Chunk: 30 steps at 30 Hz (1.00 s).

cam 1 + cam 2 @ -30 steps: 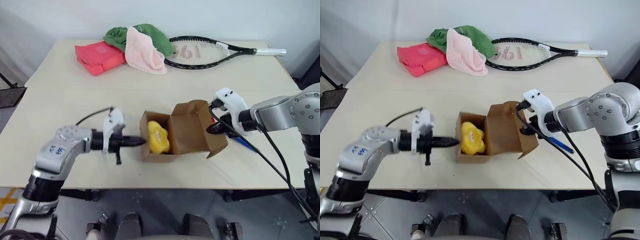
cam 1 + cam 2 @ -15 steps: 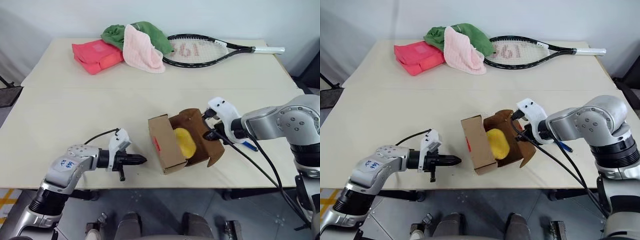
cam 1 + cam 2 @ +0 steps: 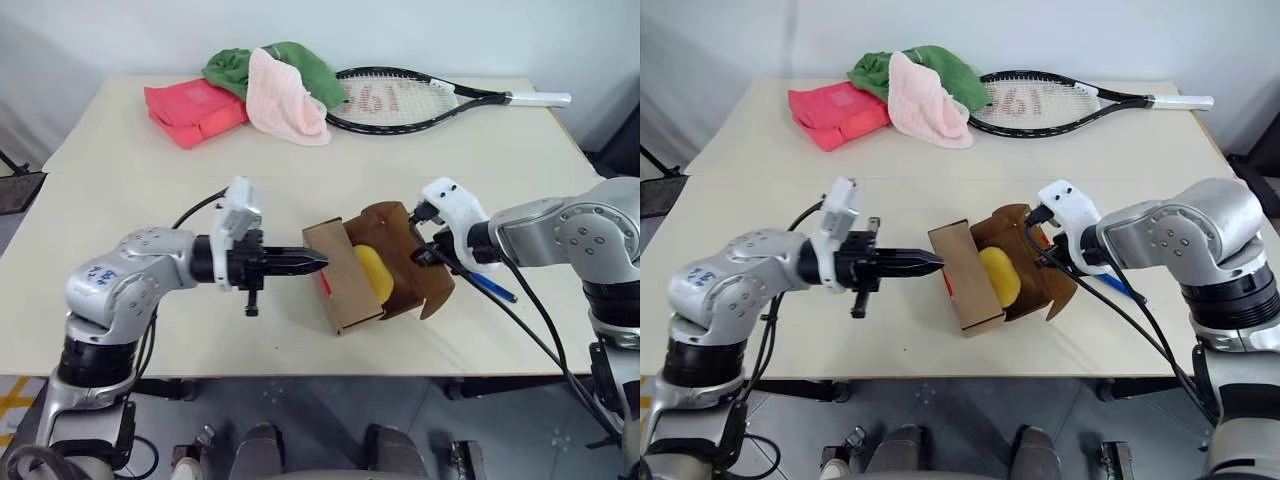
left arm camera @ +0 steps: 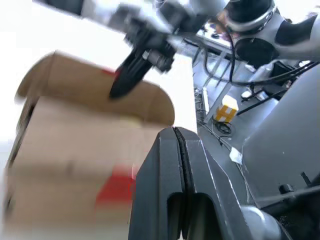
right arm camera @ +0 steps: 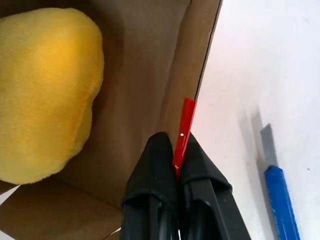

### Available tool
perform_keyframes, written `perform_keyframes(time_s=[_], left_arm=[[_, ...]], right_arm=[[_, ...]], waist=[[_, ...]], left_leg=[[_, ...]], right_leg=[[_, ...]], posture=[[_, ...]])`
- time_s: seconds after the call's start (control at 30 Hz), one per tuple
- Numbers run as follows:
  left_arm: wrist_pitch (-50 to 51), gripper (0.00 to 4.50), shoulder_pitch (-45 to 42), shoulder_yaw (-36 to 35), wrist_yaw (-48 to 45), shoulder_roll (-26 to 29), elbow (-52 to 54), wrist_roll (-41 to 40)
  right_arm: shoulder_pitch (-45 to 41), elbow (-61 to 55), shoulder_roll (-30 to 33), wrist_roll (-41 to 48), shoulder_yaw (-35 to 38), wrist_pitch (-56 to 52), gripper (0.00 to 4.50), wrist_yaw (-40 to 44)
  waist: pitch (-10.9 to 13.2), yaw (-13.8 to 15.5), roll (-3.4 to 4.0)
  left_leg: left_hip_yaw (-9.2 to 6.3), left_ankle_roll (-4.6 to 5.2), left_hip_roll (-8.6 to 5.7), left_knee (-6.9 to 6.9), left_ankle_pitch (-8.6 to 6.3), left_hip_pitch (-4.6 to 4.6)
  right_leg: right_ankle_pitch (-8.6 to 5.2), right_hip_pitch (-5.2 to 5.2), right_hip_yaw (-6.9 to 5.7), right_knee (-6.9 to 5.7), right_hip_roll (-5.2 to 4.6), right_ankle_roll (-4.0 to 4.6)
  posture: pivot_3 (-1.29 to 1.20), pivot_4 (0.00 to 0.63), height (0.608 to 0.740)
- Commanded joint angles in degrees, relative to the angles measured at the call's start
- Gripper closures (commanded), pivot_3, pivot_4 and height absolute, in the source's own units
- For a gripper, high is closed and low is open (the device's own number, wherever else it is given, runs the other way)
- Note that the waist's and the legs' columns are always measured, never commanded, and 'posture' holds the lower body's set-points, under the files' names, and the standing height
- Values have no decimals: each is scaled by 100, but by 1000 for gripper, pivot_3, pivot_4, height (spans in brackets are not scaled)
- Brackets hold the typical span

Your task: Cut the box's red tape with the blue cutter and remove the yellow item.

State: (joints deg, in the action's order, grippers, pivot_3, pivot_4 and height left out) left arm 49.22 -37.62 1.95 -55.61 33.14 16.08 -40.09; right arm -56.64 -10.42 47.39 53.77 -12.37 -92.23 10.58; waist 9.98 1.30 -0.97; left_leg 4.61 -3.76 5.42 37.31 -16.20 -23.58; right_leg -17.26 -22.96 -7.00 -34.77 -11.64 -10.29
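The box (image 3: 365,272) lies tipped near the table's (image 3: 150,190) front edge, the yellow item (image 3: 371,274) inside. The right gripper (image 5: 172,150) pinches its flap; the left gripper (image 3: 318,263), closed empty, hovers beside its left side. The blue cutter (image 5: 280,200) lies right.

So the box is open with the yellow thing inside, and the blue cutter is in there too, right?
Not quite. The box is open with the yellow thing inside, but the blue cutter lies on the table beside the box, as the right wrist view shows.

Perhaps "361" on racket strings (image 3: 372,98)
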Motion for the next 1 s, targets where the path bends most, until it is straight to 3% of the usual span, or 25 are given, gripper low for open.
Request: perform_keyframes(time_s=[0.03,0.23,0.43,0.77,1.0], left_arm=[[-248,4500,-231,445,74,-226,-161,319],[-509,4500,-197,986,33,-105,-467,965],[-525,4500,-64,1019,79,92,-666,1282],[-204,4500,455,782,-145,911,-356,1197],[53,4500,781,760,36,1018,-12,1213]], right_arm=[[-204,-56,70,-218,53,-27,4492,190],[-230,-82,149,-372,25,-27,4492,390],[-343,-85,262,-410,-11,-27,4492,574],[-591,-160,349,-80,-145,-27,4492,686],[-548,-381,306,454,-271,-27,4492,372]], waist=[[0,-15,0],[0,-4,1],[0,5,1],[0,-4,2],[0,50,2]], left_leg=[[1,0,0,-4,0,2],[2,0,1,-6,0,3],[2,0,1,-3,0,3],[7,0,1,-2,0,13],[8,0,1,10,0,15]], right_leg=[[0,-1,0,0,0,0],[0,-3,0,1,1,0],[0,-3,2,0,1,0],[0,-3,13,-10,1,0],[0,8,16,-12,-1,0]], posture=[[0,150,740],[0,150,740],[0,150,740],[0,150,740],[0,150,740]])
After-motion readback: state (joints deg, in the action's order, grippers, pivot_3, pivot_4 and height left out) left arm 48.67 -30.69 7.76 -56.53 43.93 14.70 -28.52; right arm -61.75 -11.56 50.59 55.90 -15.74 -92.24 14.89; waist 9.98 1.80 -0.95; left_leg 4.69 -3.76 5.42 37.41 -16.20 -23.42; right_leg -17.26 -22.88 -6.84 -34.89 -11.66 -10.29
